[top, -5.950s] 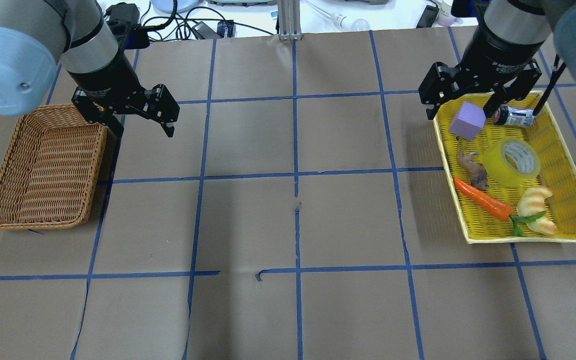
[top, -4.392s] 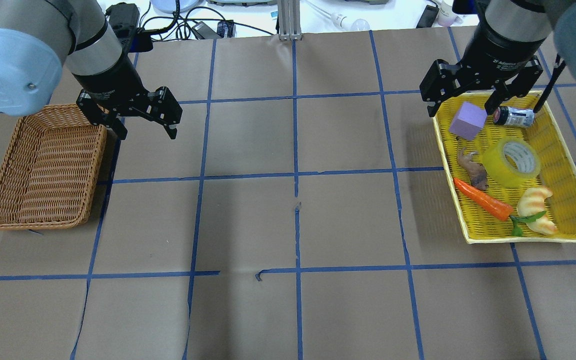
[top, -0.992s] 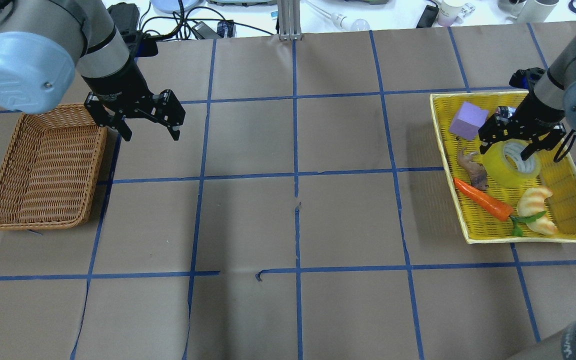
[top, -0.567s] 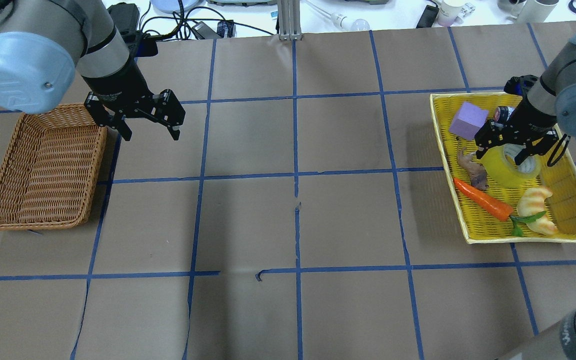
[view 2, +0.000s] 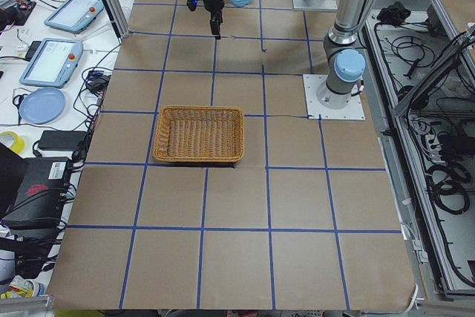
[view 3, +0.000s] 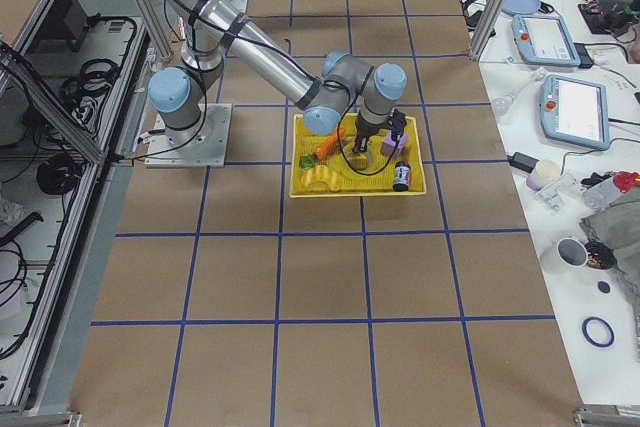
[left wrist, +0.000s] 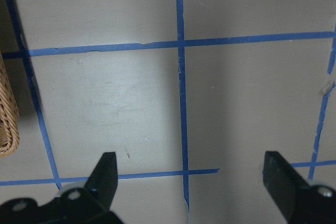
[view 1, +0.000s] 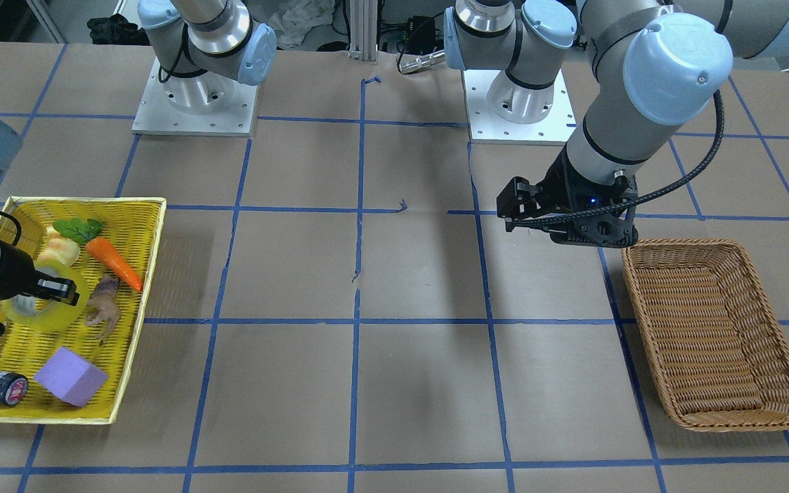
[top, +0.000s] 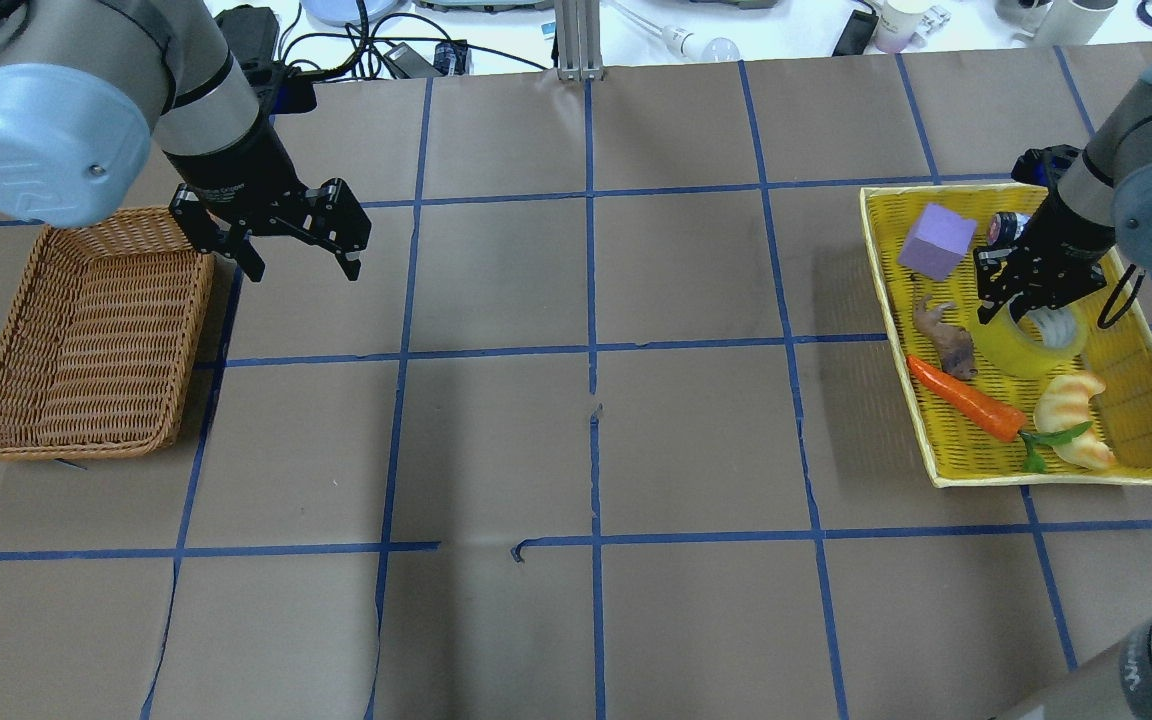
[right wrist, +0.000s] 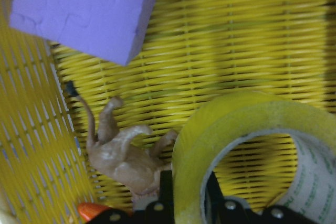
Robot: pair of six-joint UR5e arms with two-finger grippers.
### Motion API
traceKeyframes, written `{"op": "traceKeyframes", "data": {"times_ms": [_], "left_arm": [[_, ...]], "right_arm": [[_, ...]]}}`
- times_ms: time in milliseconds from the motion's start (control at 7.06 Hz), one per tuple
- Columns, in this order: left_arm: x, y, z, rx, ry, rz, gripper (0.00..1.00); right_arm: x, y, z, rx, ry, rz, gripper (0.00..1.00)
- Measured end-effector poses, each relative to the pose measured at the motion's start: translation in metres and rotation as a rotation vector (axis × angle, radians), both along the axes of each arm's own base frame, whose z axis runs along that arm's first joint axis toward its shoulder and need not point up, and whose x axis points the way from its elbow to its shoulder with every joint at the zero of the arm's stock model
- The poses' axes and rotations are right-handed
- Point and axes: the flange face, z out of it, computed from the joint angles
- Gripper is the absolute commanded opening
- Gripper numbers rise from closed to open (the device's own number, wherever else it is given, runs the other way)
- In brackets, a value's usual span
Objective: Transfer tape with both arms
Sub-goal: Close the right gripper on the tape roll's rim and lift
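Note:
The yellow tape roll (top: 1036, 350) lies flat in the yellow tray (top: 1036, 481) on the right. My right gripper (top: 1008, 312) is down on the roll's left side. In the right wrist view the gripper (right wrist: 188, 199) has one finger outside and one inside the ring, shut on the tape's wall (right wrist: 236, 124). The front view shows the tape (view 1: 45, 316) under that gripper (view 1: 35, 296). My left gripper (top: 303, 273) hangs open and empty over bare table beside the wicker basket (top: 198, 300); its spread fingers (left wrist: 107, 163) show in the left wrist view.
The tray also holds a purple cube (top: 934, 242), a small dark-capped can (top: 1006, 228), a brown toy figure (top: 946, 338), a carrot (top: 966, 400) and a croissant (top: 1071, 420), all close around the tape. The wicker basket holds nothing.
My right arm came down from the tray's back edge onto the tape, and its fingers closed from wide open onto the roll's wall. The left gripper shifted slightly early on, then stayed still.

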Motion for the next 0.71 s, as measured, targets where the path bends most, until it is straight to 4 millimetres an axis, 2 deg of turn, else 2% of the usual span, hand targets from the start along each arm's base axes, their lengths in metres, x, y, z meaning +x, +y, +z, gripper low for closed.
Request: {"op": "traceKeyframes", "data": {"times_ms": [142,425,567,708], "left_arm": [[0.000,0.000,0.000,-0.001,0.000,0.000,1.00],[0.000,0.000,0.000,-0.002,0.000,0.000,1.00],[0.000,0.000,0.001,-0.004,0.000,0.000,1.00],[0.000,0.000,0.002,-0.005,0.000,0.001,1.00]], "right_arm": [[-0.002,-0.003,0.017,-0.016,0.016,0.002,0.00],[0.000,-0.005,0.074,-0.030,0.048,0.013,0.00],[0.011,-0.004,0.101,-0.044,0.055,0.026,0.00],[0.038,-0.005,0.115,-0.056,0.061,0.032,0.00]]}}
